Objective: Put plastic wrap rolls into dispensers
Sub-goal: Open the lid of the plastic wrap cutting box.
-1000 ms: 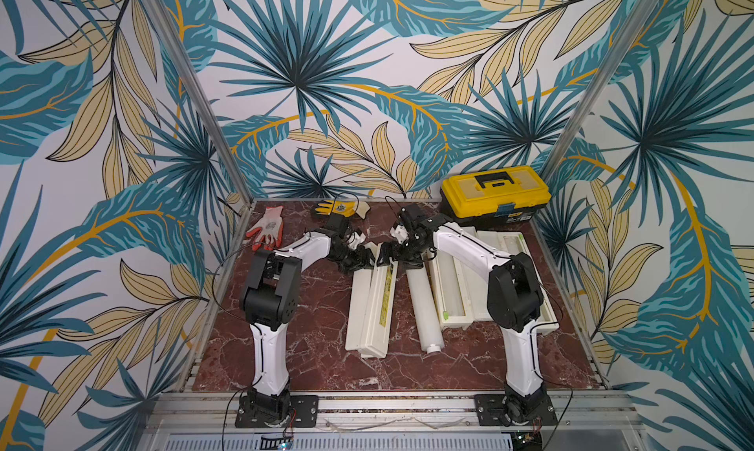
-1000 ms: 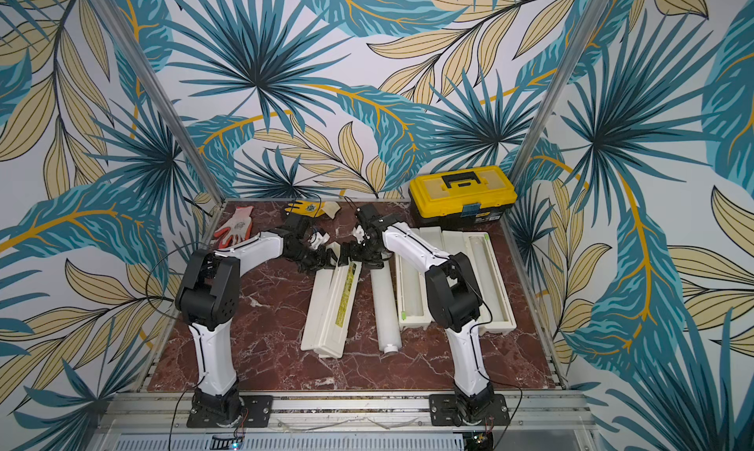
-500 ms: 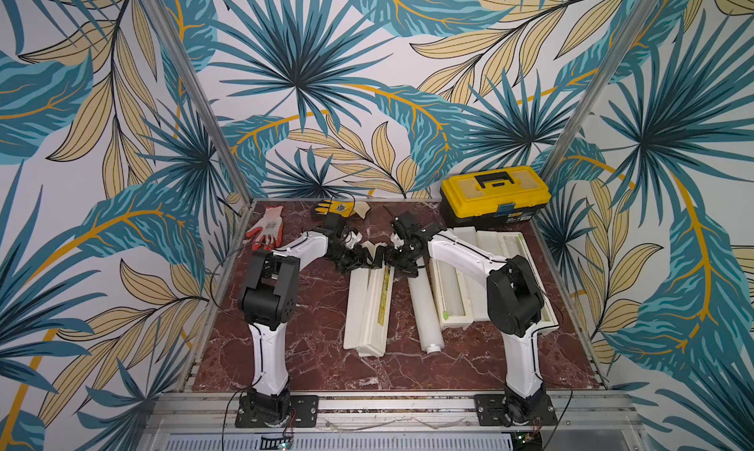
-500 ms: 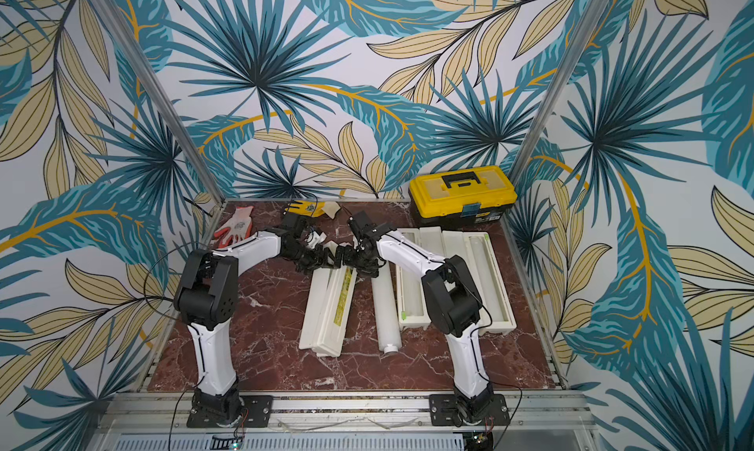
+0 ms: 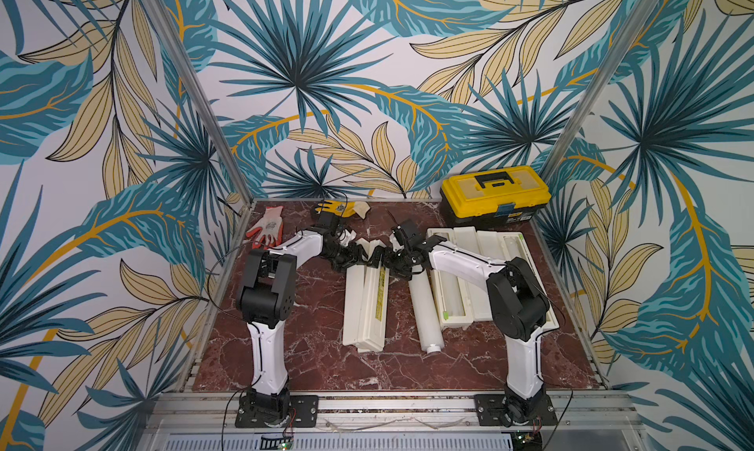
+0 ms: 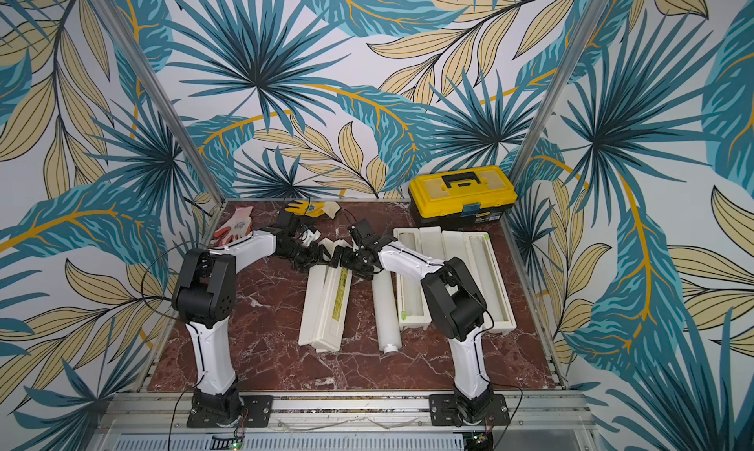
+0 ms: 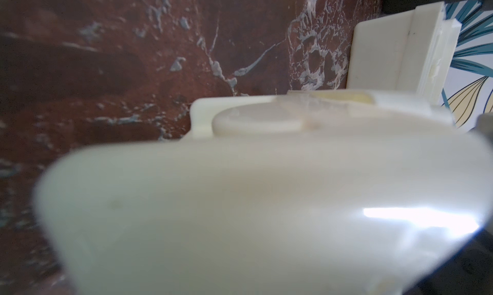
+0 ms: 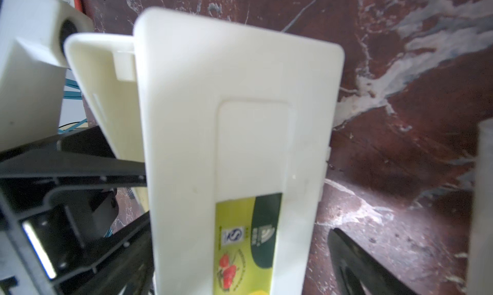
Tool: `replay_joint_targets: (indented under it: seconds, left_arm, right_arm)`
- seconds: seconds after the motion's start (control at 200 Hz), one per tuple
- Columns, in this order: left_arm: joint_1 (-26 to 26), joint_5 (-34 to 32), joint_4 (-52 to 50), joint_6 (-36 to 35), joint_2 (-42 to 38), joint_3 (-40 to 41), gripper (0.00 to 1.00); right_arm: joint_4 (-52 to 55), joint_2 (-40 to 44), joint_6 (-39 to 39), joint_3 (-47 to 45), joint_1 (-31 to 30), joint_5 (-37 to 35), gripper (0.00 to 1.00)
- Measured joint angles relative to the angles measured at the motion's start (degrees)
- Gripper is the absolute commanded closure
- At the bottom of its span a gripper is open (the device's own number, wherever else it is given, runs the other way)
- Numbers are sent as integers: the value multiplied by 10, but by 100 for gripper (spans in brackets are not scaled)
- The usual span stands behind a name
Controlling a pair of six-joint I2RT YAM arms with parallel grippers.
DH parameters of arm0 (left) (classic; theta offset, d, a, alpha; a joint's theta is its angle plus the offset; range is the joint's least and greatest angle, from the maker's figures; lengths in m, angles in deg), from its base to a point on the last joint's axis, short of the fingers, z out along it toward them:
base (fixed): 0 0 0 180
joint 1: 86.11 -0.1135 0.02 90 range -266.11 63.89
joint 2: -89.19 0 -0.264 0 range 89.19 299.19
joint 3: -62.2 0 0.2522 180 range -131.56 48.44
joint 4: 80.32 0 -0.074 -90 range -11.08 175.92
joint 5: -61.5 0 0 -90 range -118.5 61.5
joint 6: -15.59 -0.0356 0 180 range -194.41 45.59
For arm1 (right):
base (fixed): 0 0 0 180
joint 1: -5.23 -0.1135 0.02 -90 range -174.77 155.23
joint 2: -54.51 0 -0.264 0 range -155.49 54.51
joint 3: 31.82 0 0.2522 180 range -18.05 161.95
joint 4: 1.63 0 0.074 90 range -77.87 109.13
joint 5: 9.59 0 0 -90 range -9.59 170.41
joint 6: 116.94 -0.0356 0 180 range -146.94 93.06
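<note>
Dispenser [image 7: 240,200] blurs L wrist view; L end effector [image 5: 357,255] unclear, R end effector [image 5: 387,261] spread

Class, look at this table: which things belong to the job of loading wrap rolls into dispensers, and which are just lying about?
Job: labelled dispenser; loose wrap roll; open dispenser beside it; outermost open dispenser.
Lying about: yellow toolbox; orange-and-white glove; yellow glove.

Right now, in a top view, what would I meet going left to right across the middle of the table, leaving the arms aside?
dispenser with the yellow label → loose plastic wrap roll → open dispenser with the green tab → second open dispenser, nearest the table's right edge.
</note>
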Motion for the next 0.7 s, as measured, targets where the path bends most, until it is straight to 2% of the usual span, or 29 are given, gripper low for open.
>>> replay_joint_targets:
  seconds: [0.235, 0.411, 0.701]
  left_arm:
    - [-4, 21, 16, 5, 7, 0, 49]
    - [-6, 27, 17, 5, 9, 0, 50]
    - [-7, 30, 17, 7, 10, 0, 50]
  right_arm:
    - [-36, 12, 35, -18, -28, 15, 1]
    - [18, 12, 70, -9, -51, 5, 1]
    - [34, 19, 66, -14, -59, -12, 23]
